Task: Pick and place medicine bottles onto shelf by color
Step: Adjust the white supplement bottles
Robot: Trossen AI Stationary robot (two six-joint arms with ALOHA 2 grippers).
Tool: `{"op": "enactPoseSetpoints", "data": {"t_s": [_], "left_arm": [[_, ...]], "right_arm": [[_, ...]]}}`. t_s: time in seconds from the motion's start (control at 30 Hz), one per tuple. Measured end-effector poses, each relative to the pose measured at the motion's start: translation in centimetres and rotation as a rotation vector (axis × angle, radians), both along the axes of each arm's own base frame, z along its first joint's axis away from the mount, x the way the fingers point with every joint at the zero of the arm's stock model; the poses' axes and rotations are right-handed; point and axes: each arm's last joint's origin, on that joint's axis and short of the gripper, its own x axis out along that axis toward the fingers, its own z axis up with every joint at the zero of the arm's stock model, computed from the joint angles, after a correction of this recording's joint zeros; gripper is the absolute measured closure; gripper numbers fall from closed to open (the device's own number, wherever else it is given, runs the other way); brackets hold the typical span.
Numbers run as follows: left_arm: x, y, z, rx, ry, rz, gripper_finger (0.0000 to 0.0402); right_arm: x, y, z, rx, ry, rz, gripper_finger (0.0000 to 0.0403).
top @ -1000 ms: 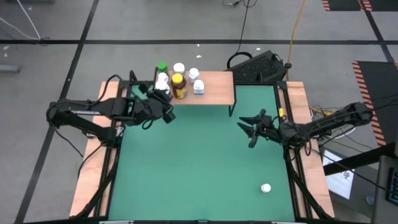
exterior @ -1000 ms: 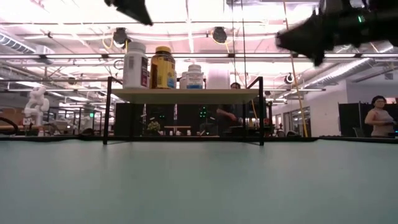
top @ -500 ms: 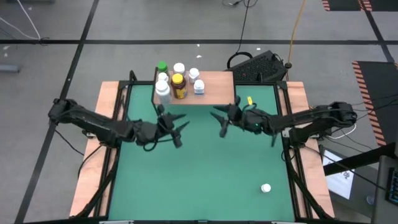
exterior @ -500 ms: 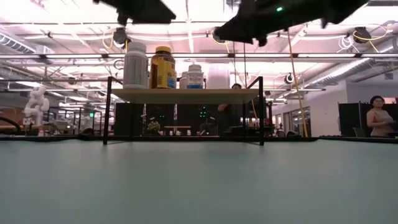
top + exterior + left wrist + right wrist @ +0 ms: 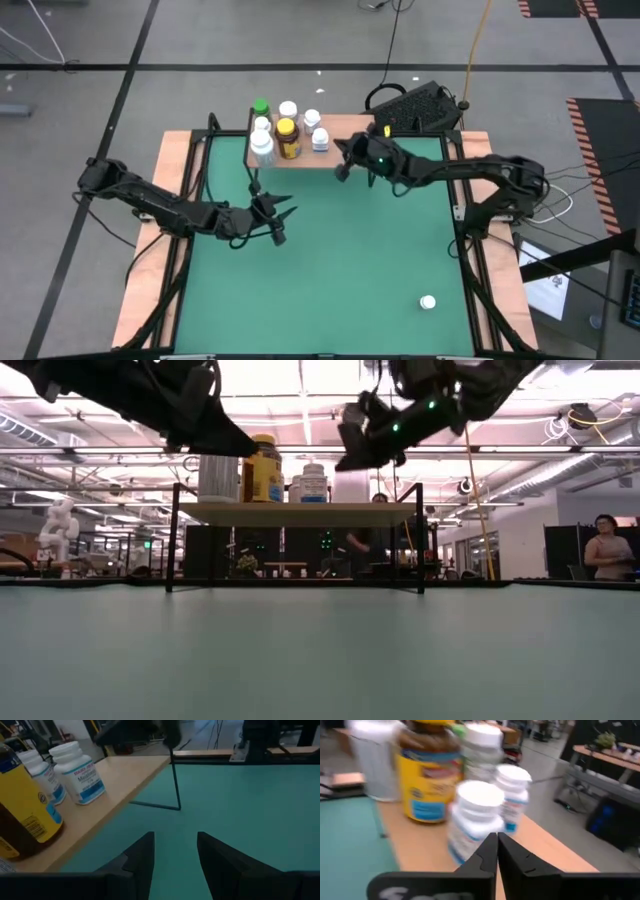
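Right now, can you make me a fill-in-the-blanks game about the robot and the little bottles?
1. The amber bottle stands on the ____.
2. One white bottle sits alone on the ____ mat.
3. The right gripper is ____.
4. The left gripper holds ____.

Missing words: shelf; green; shut; nothing

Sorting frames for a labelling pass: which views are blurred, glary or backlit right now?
Right wrist view: bottles on the shelf smeared by motion. Low view: bright ceiling lights, both arms dark silhouettes. Left wrist view: its own claw soft, amber bottle cropped. High view: evenly lit, sharp.
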Motion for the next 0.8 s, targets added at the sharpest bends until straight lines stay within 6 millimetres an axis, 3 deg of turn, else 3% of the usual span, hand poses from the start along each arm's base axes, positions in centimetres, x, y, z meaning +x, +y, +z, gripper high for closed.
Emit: {"op": "enactPoseSetpoints", "data": {"t_s": [0.2, 0.43, 0.8], "left_arm": [[-0.2, 0.0, -0.5, -0.005, 0.035, 0.005, 0.0249], [-0.2, 0.1, -0.5, -0.009, 0.035, 0.008, 0.0249], [0.1, 1.1, -0.2, -0.007, 0.003, 0.044, 0.0249]], "right_arm": [[0.3, -2.3, -1.7, 0.039, -0.011, -0.034, 0.0402], [0.7, -3.6, -3.8, 0.073, 0.014, -0.056, 0.0402], [1.1, -3.7, -4.1, 0.089, -0.039, -0.015, 0.0403]]}}
